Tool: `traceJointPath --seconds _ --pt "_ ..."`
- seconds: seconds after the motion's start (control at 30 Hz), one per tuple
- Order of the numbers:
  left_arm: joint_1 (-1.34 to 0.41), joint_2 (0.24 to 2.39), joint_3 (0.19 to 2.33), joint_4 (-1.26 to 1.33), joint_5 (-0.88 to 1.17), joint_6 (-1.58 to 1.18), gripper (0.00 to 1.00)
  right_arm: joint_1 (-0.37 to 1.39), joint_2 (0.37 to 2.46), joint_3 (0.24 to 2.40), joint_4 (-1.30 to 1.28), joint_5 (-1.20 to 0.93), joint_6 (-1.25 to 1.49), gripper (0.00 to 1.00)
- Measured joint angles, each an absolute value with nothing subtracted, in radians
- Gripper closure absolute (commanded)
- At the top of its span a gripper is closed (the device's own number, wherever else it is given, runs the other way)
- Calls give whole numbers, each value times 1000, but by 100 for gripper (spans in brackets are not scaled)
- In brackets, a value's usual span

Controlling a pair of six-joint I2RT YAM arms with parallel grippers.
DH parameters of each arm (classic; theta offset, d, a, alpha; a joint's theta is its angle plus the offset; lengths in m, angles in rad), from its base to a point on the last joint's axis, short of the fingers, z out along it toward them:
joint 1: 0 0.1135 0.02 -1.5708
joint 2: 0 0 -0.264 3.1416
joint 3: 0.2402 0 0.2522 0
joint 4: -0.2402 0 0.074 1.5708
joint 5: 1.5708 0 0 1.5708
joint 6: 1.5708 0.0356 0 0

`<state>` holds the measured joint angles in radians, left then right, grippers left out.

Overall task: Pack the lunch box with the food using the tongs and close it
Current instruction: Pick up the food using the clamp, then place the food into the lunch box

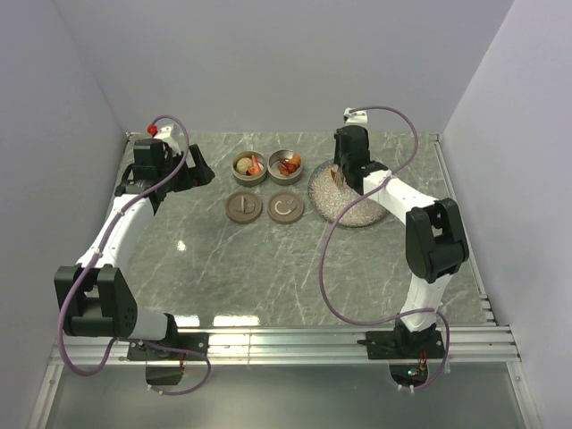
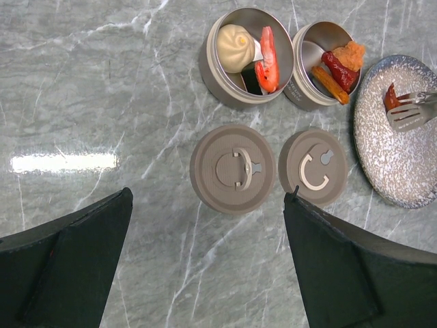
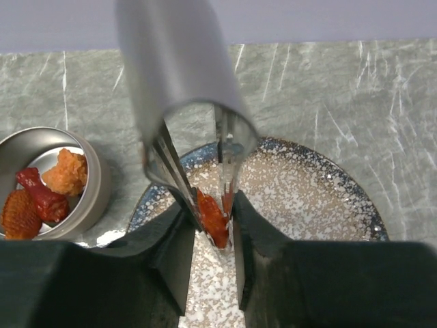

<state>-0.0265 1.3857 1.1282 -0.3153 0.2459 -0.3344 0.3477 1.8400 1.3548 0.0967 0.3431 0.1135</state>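
The lunch box is two round metal tins with their lids off. The left tin (image 2: 217, 76) holds a beige ball, an orange-red shrimp and a dark block. The right tin (image 2: 304, 56) (image 3: 92, 184) holds several orange-red pieces. Both lids (image 2: 233, 168) (image 2: 314, 167) lie flat in front of them. My right gripper (image 3: 213, 240) is shut on the grey metal tongs (image 3: 179, 102). The tong tips pinch an orange-red food piece (image 3: 213, 217) (image 2: 391, 98) just above the speckled plate (image 3: 314, 198). My left gripper (image 2: 208, 198) hangs open and holds nothing, near the lids.
The plate (image 1: 357, 211) sits right of the tins (image 1: 249, 166) (image 1: 286, 164), near the back of the marble table. Grey walls enclose the back and sides. An aluminium rail runs along the near edge.
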Motion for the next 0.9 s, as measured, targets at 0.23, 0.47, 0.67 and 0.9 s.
traceJointPath --seconds 0.23,0.47,0.67,0.9 --pt "-27 1386 1128 -319 246 -334 1 347 1839 1378 72 331 93 82" --pt "-27 1386 1128 -319 246 -334 1 383 1830 1515 55 268 89 82" --pt "-27 1386 1128 -319 246 -334 1 485 1850 1696 62 166 117 82" --pt "-27 1386 1128 -319 246 -334 1 586 2005 1888 64 68 169 81"
